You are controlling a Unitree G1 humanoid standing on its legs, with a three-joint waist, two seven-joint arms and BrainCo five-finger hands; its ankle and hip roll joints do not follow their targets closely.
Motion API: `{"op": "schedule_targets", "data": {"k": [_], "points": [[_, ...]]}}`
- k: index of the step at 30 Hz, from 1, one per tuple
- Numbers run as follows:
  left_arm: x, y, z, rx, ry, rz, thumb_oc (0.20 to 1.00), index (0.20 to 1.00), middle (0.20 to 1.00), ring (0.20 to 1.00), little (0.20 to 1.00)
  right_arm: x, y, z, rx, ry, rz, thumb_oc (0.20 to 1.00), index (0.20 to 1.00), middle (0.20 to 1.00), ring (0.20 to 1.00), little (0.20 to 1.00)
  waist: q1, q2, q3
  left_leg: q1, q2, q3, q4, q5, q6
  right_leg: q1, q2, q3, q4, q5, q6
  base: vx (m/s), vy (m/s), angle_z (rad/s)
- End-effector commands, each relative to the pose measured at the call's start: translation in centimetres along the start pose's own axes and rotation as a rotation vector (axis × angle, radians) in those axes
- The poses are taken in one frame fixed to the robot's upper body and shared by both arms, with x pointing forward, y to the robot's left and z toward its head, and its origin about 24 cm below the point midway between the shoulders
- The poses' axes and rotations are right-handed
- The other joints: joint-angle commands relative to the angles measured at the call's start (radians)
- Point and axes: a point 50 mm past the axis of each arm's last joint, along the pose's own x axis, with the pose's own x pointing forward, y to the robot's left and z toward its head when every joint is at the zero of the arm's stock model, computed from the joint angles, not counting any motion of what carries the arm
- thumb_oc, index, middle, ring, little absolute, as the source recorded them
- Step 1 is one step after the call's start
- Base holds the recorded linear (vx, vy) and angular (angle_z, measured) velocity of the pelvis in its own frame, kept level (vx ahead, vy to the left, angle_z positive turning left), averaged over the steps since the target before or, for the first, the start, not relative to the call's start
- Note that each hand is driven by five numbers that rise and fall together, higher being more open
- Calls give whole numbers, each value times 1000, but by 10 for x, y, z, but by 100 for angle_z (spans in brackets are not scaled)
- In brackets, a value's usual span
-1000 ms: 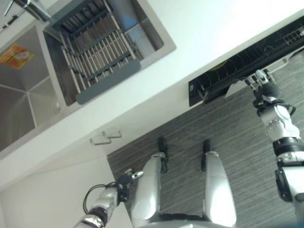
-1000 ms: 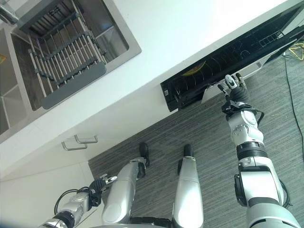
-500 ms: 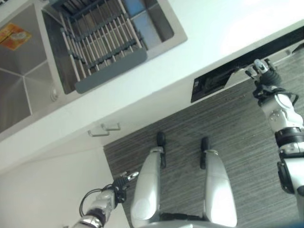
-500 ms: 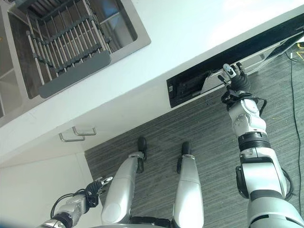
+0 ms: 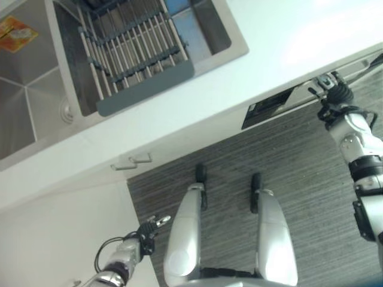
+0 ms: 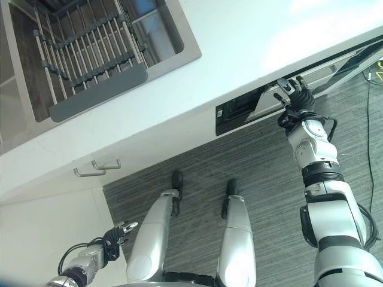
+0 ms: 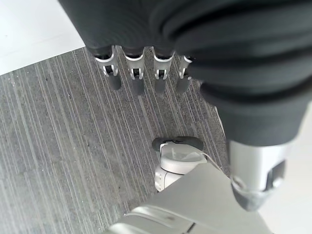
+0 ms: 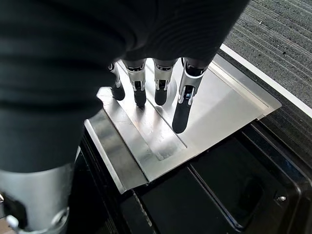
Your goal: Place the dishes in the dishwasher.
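Note:
The dishwasher (image 6: pixel 239 110) sits under the white counter, its dark inside showing as a narrow slot. My right hand (image 6: pixel 293 98) is at its front, open. In the right wrist view its straight fingers (image 8: pixel 180 105) rest against the brushed steel front panel (image 8: pixel 219 112), with black trim below it. No dish shows in either hand. My left hand (image 5: pixel 146 230) hangs low at the lower left, open, its fingers (image 7: pixel 136 78) straight above the floor.
A steel sink (image 5: pixel 36 113) is set into the white counter (image 5: pixel 269 42), with a grey dish rack (image 5: pixel 131 54) lying in its right basin. Two cupboard handles (image 5: pixel 133 161) stick out below the counter edge. Grey striped floor (image 5: pixel 299 179) lies in front.
The dishwasher has closed from a wide gap showing racks and a yellow dish to a narrow slot. My right hand moved in with the front panel. The camera shifted.

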Motion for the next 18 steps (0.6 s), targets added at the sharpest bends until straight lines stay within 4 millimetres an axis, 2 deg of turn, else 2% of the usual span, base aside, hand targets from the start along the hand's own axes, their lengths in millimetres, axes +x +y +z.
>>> {"op": "schedule_targets", "data": {"k": [1,2,3,4,5,6,8,9,11,13,15,17,18], "points": [[-10,28,4,7,-19,40,1000,1000,1000,1000,1000,6,72,69,75,-237,248,1000,1000,1000,1000,1000,74,-57,-24,86,-53,51,40,-128,46,62,14,-42,29,-74,-31,-75,17,6],[-9,26,6,5,-31,36,1000,1000,1000,1000,1000,6,64,63,73,-229,221,1000,1000,1000,1000,1000,71,-55,-24,78,-49,55,26,-102,50,55,13,-46,12,-47,-35,-69,42,3],[-8,24,6,5,-36,34,1000,1000,1000,1000,1000,6,58,55,66,-220,203,1000,1000,1000,1000,1000,68,-54,-24,87,-49,59,15,-98,50,61,13,-43,-2,-42,-33,-83,94,2],[-7,20,7,-11,-48,23,1000,1000,1000,1000,1000,4,43,38,55,-218,154,1000,1000,1000,1000,1000,56,-53,-24,106,-47,64,-7,-93,48,75,13,-35,-28,-32,-27,-18,103,2],[-6,17,6,-18,-49,15,1000,1000,1000,1000,1000,1,38,26,54,-212,140,1000,1000,1000,1000,1000,47,-53,-24,117,-45,69,-22,-89,48,82,14,-29,-45,-25,-23,-19,86,2],[-6,17,6,-19,-48,14,1000,1000,1000,1000,1000,0,36,23,53,-211,139,1000,1000,1000,1000,1000,46,-53,-24,120,-45,70,-26,-88,48,85,14,-27,-49,-23,-22,-14,65,1],[-5,13,3,-14,-44,4,1000,1000,1000,1000,1000,-8,25,0,69,-197,104,1000,1000,1000,1000,1000,30,-54,-24,145,-42,79,-51,-83,48,103,13,-17,-79,-11,-15,-13,68,-5],[-5,10,-1,-27,-32,-13,1000,1000,1000,1000,1000,-16,17,-21,112,-169,86,1000,1000,1000,1000,1000,17,-56,-24,172,-40,86,-74,-81,49,123,11,-10,-102,-2,-8,-13,72,-8],[-4,7,-2,-21,-50,-2,1000,1000,1000,1000,1000,-27,10,-41,106,-160,79,1000,1000,1000,1000,1000,0,-60,-24,202,-36,97,-96,-78,48,147,9,-3,-127,7,-3,-12,89,-5],[-4,7,-4,-30,-53,6,1000,1000,1000,1000,1000,-31,8,-48,106,-154,74,1000,1000,1000,1000,1000,-7,-62,-24,220,-35,101,-107,-77,47,162,8,1,-140,11,-2,0,62,-8],[-4,5,-11,-76,-20,-26,1000,1000,1000,1000,1000,-47,-2,-75,96,-130,41,1000,1000,1000,1000,1000,-30,-73,-25,282,-28,115,-145,-75,44,221,4,5,-182,21,6,0,63,-7],[-5,2,-19,-75,2,-52,1000,1000,1000,1000,1000,-59,-10,-92,80,-101,21,1000,1000,1000,1000,1000,-41,-77,-39,308,-22,120,-166,-72,40,249,4,4,-205,24,7,24,58,-5],[-7,-1,-30,-59,30,-63,1000,1000,1000,1000,1000,-75,-22,-114,91,-41,-9,1000,1000,1000,1000,1000,-53,-80,-63,340,-16,128,-195,-66,37,282,5,2,-230,26,8,59,73,-7]]}}
